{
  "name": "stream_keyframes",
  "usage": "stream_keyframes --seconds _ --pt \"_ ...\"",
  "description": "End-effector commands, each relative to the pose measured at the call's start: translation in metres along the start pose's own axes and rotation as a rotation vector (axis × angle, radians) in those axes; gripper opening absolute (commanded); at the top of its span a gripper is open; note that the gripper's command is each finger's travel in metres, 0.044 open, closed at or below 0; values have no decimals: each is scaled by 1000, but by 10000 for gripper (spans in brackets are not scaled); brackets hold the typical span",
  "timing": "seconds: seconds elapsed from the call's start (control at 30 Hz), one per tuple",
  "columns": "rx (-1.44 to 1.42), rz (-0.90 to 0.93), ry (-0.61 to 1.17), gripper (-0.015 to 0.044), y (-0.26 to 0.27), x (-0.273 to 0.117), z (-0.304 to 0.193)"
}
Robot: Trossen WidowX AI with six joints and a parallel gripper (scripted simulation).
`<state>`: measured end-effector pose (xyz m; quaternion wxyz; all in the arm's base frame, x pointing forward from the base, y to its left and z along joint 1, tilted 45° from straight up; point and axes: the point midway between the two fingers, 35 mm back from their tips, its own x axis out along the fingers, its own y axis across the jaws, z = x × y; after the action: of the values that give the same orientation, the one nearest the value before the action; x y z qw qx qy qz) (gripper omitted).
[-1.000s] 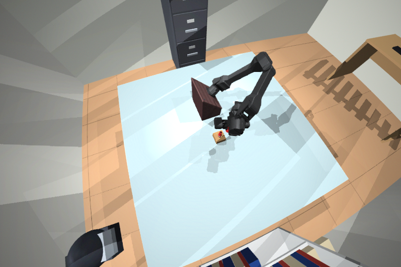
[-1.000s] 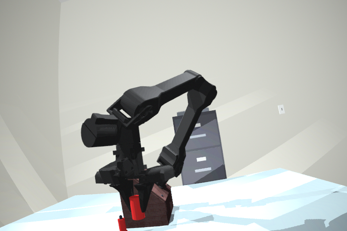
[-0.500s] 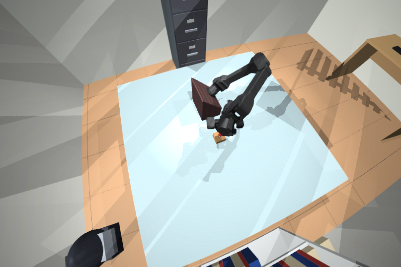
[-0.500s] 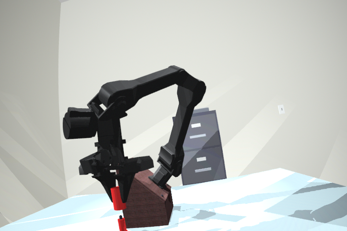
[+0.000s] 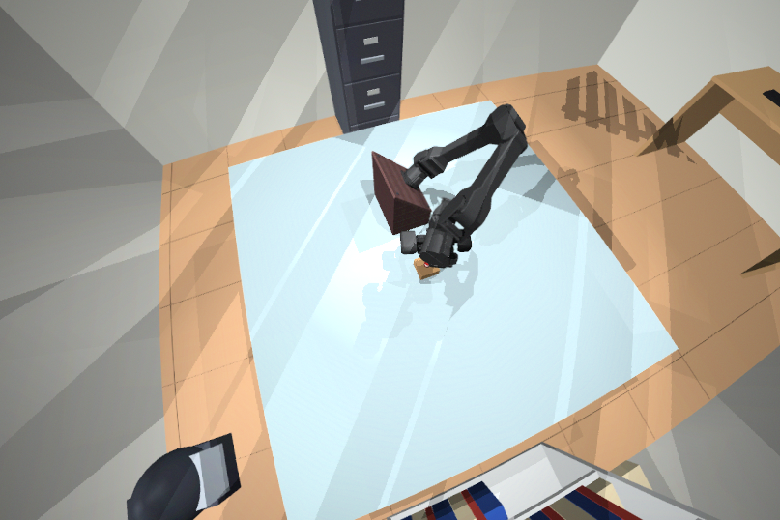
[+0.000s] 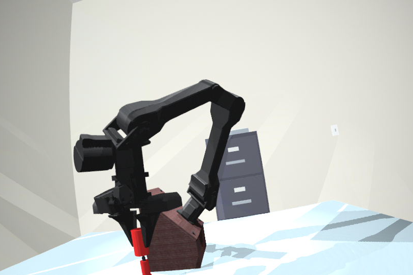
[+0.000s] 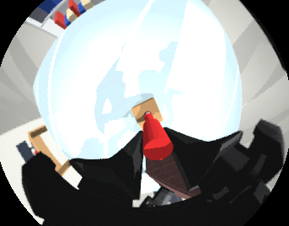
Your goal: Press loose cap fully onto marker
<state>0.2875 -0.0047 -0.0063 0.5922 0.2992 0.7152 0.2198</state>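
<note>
Your jaws (image 6: 137, 241) are clamped partway closed on the red cap (image 6: 137, 242), holding it upright just above the marker (image 6: 145, 267), whose dark tip shows in the small gap between them. The marker stands in the tan holder block (image 5: 425, 270) on the pale surface (image 5: 464, 380), just in front of the brown wedge (image 6: 176, 241). Check in the wrist view that the cap (image 7: 155, 139) sits squarely over the tip, then come straight down without tilting. Keep pressing until it seats; a skewed push could jam.
</note>
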Motion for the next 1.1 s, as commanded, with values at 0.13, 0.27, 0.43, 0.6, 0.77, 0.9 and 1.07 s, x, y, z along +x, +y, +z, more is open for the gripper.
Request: stream_keyframes --seconds 0.13,0.27,0.43,0.6,0.77,0.9,1.07 --pt "6 3 2 0 0 14 0" --pt "6 3 2 0 1 21 0" --pt "6 3 2 0 1 29 0" --pt "5 4 2 0 1 37 -1" --pt "5 5 3 0 1 45 -1" --pt "5 5 3 0 1 47 -2" --pt "5 5 3 0 1 47 -2"
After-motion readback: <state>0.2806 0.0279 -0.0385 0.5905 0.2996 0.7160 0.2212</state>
